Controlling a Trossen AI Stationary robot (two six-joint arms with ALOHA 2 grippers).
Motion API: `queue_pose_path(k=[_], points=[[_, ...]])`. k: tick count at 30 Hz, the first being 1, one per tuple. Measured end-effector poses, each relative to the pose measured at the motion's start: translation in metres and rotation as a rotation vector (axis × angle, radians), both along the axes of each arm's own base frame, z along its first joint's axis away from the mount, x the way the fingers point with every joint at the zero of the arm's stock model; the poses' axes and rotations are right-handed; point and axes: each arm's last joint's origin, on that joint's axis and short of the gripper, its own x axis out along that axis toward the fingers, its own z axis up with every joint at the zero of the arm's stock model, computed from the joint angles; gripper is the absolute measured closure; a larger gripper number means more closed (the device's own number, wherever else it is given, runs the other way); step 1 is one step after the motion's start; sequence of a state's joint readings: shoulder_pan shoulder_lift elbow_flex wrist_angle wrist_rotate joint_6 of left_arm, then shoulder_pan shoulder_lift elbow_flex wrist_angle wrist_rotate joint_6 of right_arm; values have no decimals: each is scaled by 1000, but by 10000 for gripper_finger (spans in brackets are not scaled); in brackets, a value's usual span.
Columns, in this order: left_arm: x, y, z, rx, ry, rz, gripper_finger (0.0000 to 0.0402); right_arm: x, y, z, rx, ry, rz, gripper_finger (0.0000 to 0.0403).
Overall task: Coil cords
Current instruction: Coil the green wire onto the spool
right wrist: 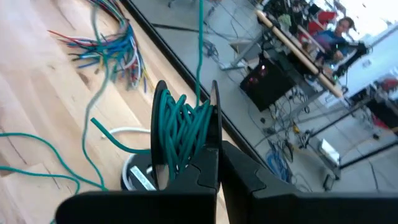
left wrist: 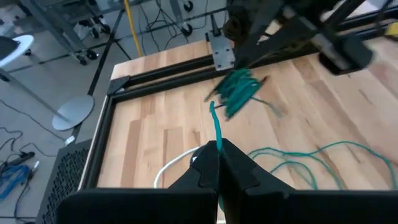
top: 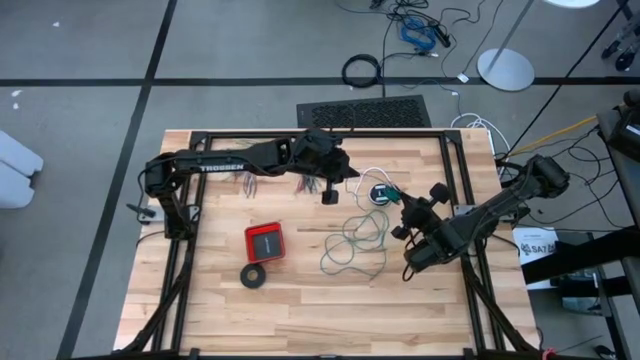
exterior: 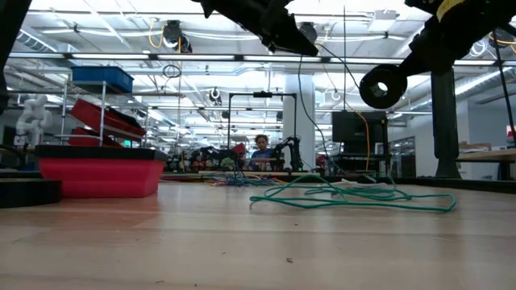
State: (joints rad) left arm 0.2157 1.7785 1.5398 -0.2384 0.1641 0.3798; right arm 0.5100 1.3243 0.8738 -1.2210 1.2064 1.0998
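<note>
Coiling partly done, by the look of it. Several turns of the teal wire (right wrist: 180, 134) already wound on a small black spool, held aloft at the right gripper (right wrist: 214, 155), fingers pinched shut on the spool's rim. Coil (left wrist: 239, 90) visible from the left wrist view too, hanging in the air under the right arm.

Left gripper (left wrist: 217, 158) also closed, clamped on a single strand of the same teal wire, which rises from between the fingertips toward the coil. Strand looks fairly taut between the two grippers.

Remainder still loose: a long slack tangle on the table top (top: 355, 240), at about 6 o'clock from the grippers in the high view, roughly mid-table. Loops open and irregular, overlapping each other, lying flat in the low view (exterior: 347, 196). Estimate well under half of the length wound so far; judgement only.

White cord (top: 362, 178) not yet touched, lying in a curve near the table's 12 o'clock edge, its black round piece (top: 379, 193) beside it. Whether cord and teal wire cross there: cannot tell.

Wire thin, limp, springy in the loops; likely to slip off the spool if the wire loosens.
</note>
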Motion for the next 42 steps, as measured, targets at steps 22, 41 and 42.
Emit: queue_pose_path(k=[22, 41, 42], points=[[14, -59, 17, -58, -191, -187, 402, 31, -16, -3, 24, -56, -55, 403], [55, -79, -41, -140, -167, -230, 402, 40, -15, 1, -36, -206, -82, 403], [55, -79, -41, -138, -167, -231, 402, 40, -14, 2, -45, -219, -81, 403]])
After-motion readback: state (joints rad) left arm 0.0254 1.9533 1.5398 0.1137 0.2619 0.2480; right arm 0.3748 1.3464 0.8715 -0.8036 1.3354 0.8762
